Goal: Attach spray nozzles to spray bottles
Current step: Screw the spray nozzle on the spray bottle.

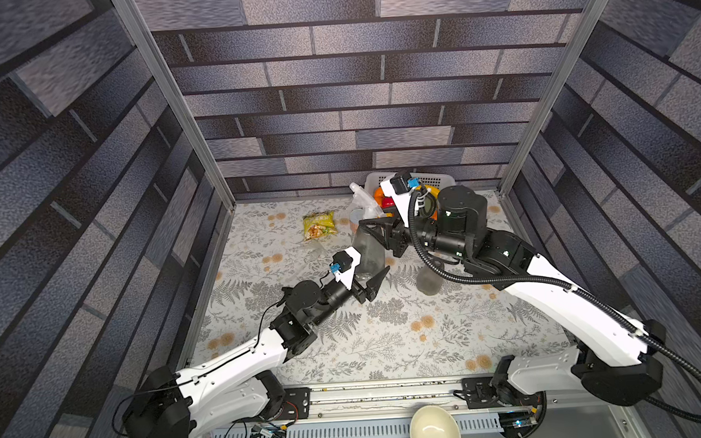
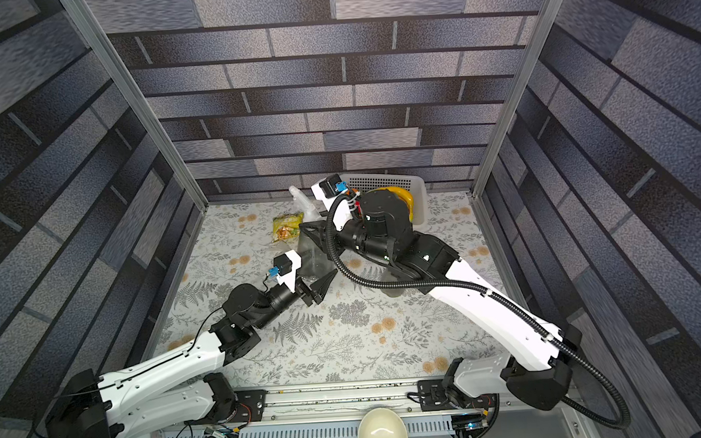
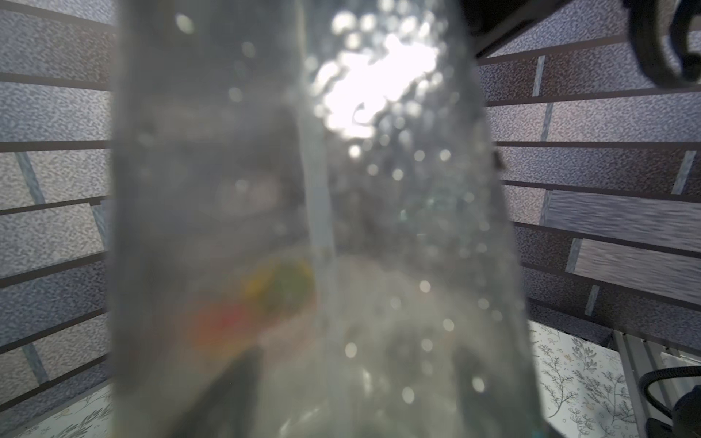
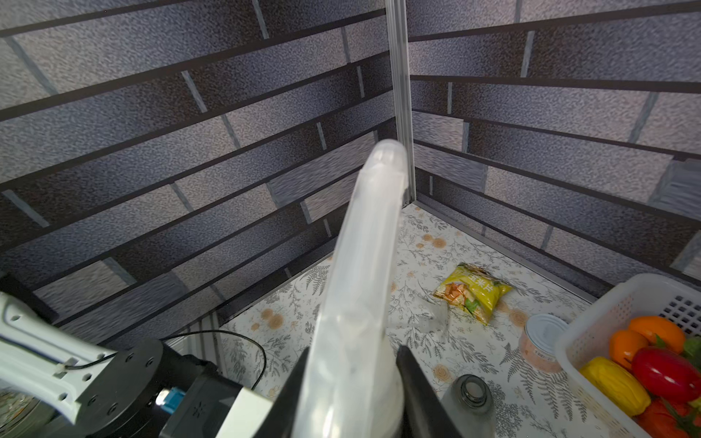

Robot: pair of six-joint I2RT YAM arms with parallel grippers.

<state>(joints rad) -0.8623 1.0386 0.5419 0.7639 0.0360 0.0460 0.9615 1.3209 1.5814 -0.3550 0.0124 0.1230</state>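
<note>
A smoky-grey spray bottle (image 1: 367,252) (image 2: 311,251) is held upright in the air above mid-table with my left gripper (image 1: 370,268) (image 2: 316,271) shut on its lower body. In the left wrist view the bottle (image 3: 303,227) fills the picture, blurred. A clear-whitish spray nozzle (image 1: 360,199) (image 2: 300,200) (image 4: 356,265) sits at the bottle's neck, and my right gripper (image 1: 365,227) (image 4: 354,350) is shut on it, a black finger pressed against each side. A second bottle (image 1: 428,282) (image 4: 472,398) stands open-necked beside my right arm. Another clear nozzle (image 4: 428,318) lies on the cloth.
A yellow snack packet (image 1: 319,225) (image 4: 472,292) and a pinkish tin can (image 4: 540,345) lie behind the held bottle. At the back right stands a white basket (image 1: 433,178) (image 4: 607,303) of toy fruit. A cream bowl (image 1: 434,430) sits on the front rail.
</note>
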